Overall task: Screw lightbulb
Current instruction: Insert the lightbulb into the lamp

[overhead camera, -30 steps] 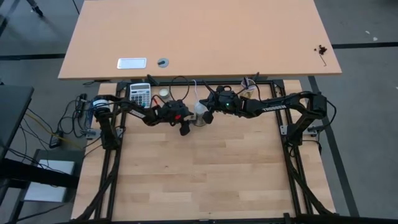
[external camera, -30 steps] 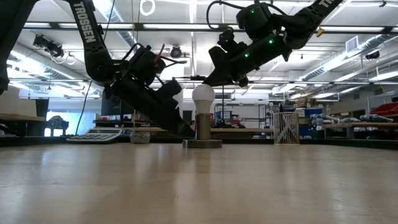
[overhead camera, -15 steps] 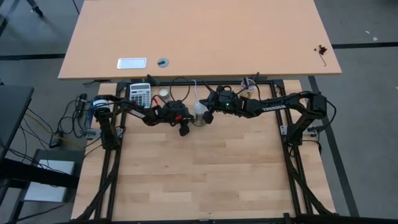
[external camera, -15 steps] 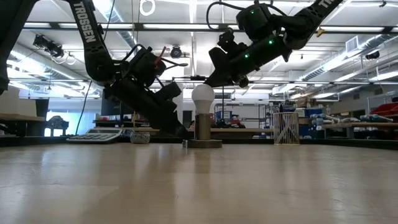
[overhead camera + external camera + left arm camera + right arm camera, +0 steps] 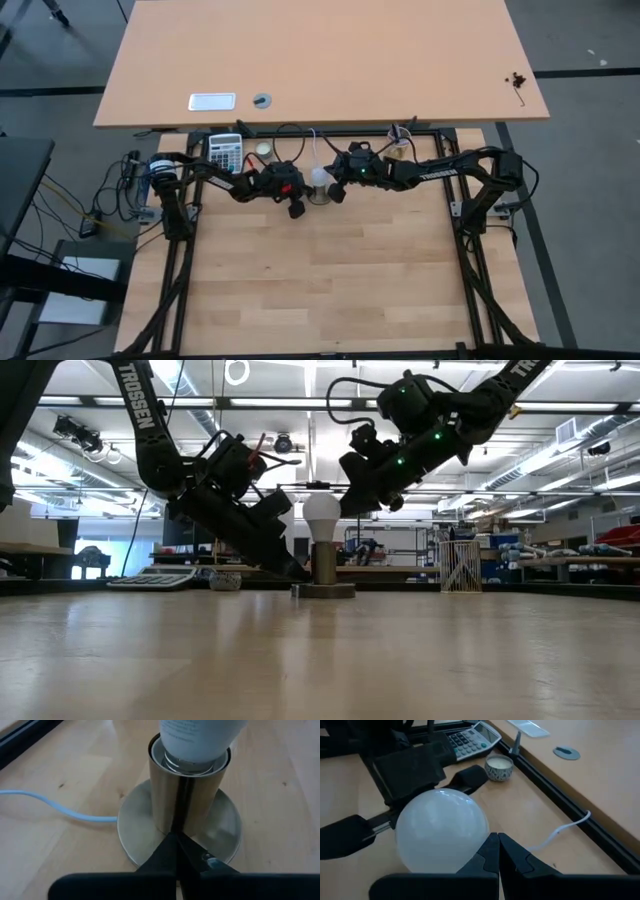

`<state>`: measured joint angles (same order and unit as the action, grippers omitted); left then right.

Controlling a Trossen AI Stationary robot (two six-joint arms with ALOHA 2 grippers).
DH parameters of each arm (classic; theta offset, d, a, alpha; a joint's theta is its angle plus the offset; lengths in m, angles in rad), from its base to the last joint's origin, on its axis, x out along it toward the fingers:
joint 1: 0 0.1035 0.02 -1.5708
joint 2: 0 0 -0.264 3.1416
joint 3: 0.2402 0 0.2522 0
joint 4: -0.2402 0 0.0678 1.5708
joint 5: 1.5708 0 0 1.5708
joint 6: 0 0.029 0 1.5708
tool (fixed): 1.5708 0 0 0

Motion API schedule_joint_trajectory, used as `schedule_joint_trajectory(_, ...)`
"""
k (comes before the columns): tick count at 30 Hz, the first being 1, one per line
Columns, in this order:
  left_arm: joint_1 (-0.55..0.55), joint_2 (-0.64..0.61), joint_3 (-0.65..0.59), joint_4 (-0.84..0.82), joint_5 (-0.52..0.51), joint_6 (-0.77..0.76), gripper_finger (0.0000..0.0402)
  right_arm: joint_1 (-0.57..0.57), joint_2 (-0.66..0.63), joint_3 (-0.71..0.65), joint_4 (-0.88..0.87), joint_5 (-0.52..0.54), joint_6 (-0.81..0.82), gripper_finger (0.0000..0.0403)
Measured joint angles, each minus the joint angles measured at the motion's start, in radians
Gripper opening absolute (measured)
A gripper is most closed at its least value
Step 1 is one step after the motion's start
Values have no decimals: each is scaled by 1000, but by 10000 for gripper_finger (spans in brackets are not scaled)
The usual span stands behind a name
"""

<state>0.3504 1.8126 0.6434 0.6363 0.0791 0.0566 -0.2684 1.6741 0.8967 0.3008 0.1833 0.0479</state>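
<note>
The light wood plank worktop carries a round metal socket base near its far edge, with a thin white cord trailing across the planks from it. In the far left corner lie a calculator and, just beside it, a small round tin.

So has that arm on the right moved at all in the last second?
Yes. In the high view the right gripper has shifted slightly right, uncovering more of the lightbulb in the socket; the calculator marks the fixed spot.
</note>
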Motion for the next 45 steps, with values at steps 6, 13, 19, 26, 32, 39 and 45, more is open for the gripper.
schedule_joint_trajectory(6,0,0,0,-2,2,-8,4,0,-2,1,-1,0,0,9)
schedule_joint_trajectory(13,0,1,0,-10,4,-8,3,0,-4,3,-2,1,0,18)
schedule_joint_trajectory(19,0,50,5,35,20,-13,3,-12,-6,5,-7,4,1,38)
schedule_joint_trajectory(26,-23,85,4,93,21,-33,3,-18,-8,6,-13,6,1,51)
schedule_joint_trajectory(32,-26,86,4,94,23,-33,2,-23,-42,6,-41,6,1,59)
schedule_joint_trajectory(39,-26,87,2,95,25,-32,2,-31,-98,6,-81,6,1,61)
schedule_joint_trajectory(45,-26,87,1,100,27,-29,2,-17,-125,7,13,-79,1,49)
